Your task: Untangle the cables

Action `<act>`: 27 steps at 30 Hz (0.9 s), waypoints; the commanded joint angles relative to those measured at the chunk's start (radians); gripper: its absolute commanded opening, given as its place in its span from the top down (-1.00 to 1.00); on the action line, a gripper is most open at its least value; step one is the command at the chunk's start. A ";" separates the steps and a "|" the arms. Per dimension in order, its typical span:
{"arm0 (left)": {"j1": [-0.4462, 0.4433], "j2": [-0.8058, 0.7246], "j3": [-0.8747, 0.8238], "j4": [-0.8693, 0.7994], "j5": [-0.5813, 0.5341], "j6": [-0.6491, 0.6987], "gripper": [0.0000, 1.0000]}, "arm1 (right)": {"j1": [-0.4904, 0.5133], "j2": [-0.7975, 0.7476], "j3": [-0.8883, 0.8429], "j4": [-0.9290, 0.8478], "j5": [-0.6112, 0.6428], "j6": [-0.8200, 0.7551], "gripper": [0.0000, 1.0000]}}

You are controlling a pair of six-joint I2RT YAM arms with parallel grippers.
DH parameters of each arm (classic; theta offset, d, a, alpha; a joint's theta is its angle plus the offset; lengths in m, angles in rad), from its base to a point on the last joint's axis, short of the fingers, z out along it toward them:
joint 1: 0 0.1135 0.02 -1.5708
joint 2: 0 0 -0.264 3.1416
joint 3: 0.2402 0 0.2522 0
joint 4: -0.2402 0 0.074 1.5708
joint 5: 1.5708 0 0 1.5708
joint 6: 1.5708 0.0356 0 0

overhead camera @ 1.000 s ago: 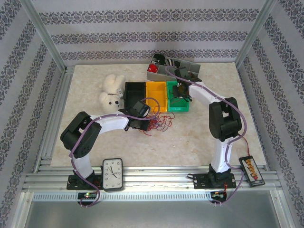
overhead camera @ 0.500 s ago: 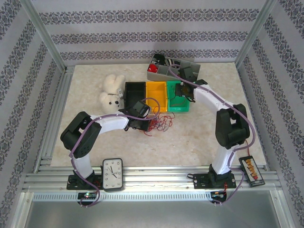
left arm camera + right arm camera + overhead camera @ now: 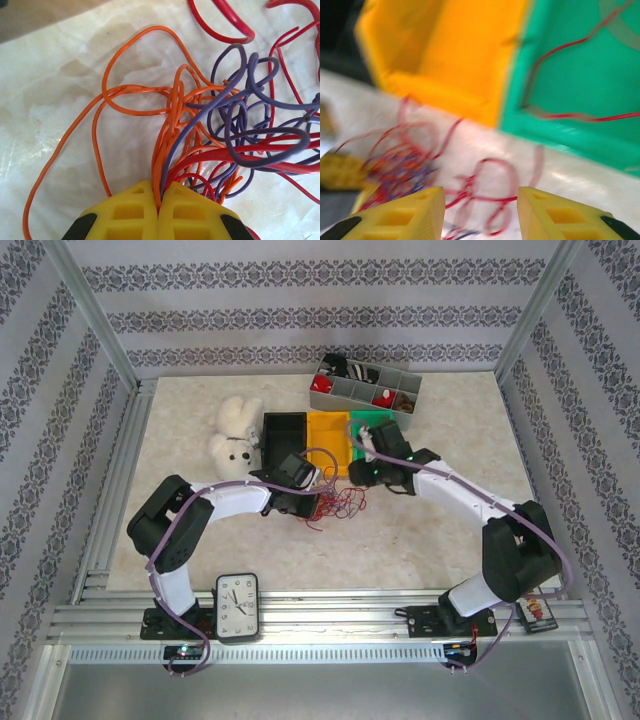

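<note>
The cables lie as a palm-sized tangle of thin red, orange and purple strands on the table in front of the bins. My left gripper is shut on the cables, with orange, purple and red strands pinched between its yellow fingers. In the top view the left gripper sits at the tangle's left edge. My right gripper is open above the tangle's red loops, nothing between its fingers. The right gripper hovers just right of the tangle. A red strand lies in the green bin.
Black, yellow and green bins stand in a row behind the tangle. A grey divided tray sits further back. A white plush toy lies at the left, a clock on the near rail.
The right arm has swung from the green bin and grey tray forward to the right side of the tangle. The left arm has stayed put, holding the strands.
</note>
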 commanded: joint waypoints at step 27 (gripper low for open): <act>-0.010 0.009 -0.044 -0.043 0.029 0.017 1.00 | -0.004 0.053 -0.153 0.147 -0.022 0.140 0.89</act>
